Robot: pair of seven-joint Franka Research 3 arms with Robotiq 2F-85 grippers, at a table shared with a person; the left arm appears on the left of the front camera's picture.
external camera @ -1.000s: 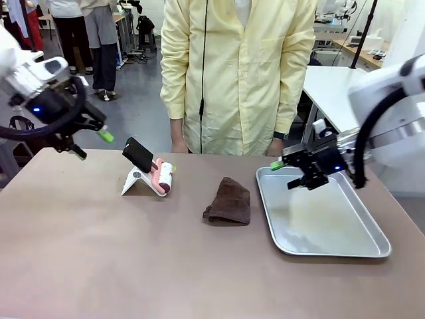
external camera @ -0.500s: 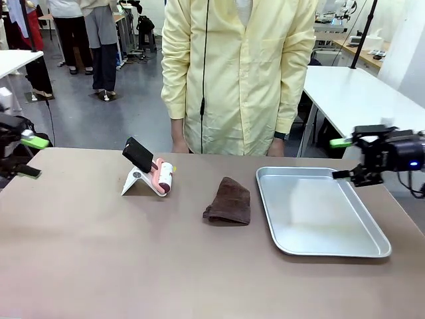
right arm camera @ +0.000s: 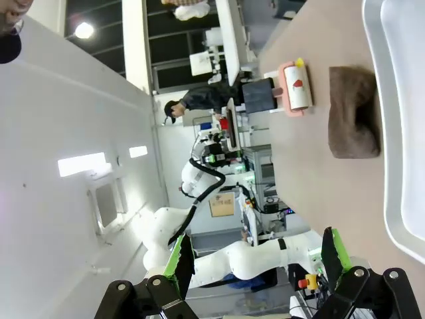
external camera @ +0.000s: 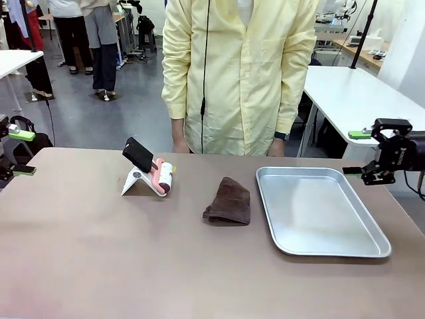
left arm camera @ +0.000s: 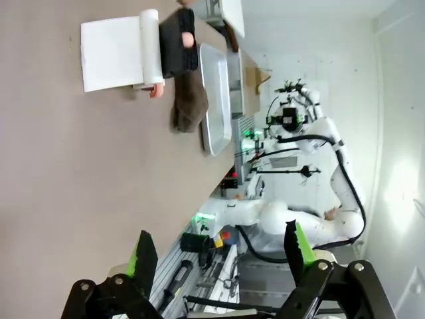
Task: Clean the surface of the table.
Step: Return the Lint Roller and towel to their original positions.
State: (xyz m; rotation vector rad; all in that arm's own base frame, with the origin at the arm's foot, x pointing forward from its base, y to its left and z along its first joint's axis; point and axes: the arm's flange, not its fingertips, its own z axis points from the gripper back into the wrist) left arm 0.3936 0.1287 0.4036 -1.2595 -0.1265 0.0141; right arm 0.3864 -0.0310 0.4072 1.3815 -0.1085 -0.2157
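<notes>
Front view: left gripper (external camera: 18,152) at the left edge, fingers spread, holding nothing; right gripper (external camera: 364,153) at the right edge beyond the silver tray (external camera: 372,236), likewise spread and empty. Between them the table (external camera: 99,259), wide, smooth matte brownish-taupe, spanning the whole foreground. On it: a crumpled brown cloth (external camera: 228,201) near the middle, just left of the tray; a lint roller (external camera: 163,177) beside a small white stand (external camera: 135,179). Behind: a person in a yellow coat (external camera: 239,73), white-topped tables, grey floor.

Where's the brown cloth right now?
In the front view, the brown cloth lies crumpled mid-table, between the metal tray on its right and the phone stand on its left.
</notes>
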